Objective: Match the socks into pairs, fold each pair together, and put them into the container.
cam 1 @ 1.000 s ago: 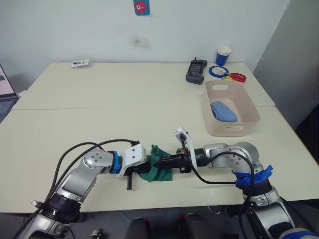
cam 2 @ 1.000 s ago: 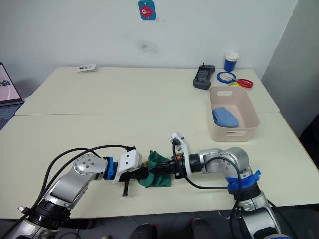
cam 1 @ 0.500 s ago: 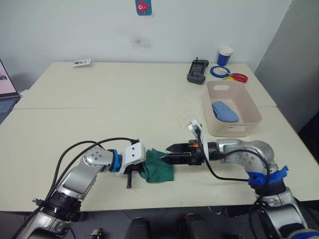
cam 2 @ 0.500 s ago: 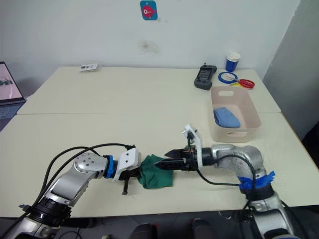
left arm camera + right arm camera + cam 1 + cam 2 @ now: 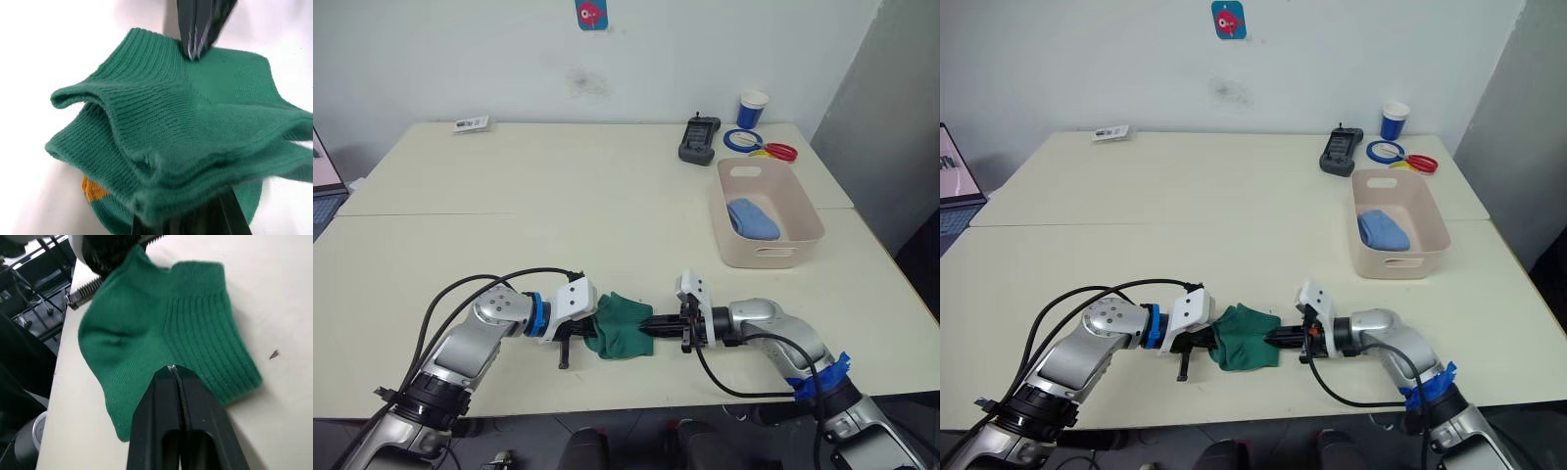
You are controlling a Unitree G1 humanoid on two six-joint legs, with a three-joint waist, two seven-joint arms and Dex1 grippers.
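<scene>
At the near edge of the table (image 5: pixel 509 196), the left gripper (image 5: pixel 590 333) is shut and tucked into the left side of the folded green socks (image 5: pixel 623 327). The right gripper (image 5: pixel 651 327), fingers pressed together with nothing between them, touches the socks' right edge. Far right, the pink container (image 5: pixel 793 220) holds a blue sock bundle (image 5: pixel 752 218); a cup (image 5: pixel 753 110) stands beyond.

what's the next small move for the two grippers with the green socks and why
Probably open the left gripper, which is tucked into the edge of the dark green socks, and pull it back, leaving them on the table. The pair looks folded into one bundle, the right gripper is shut with its tip at the sock's edge, and a light blue pair already lies in the tub.
</scene>
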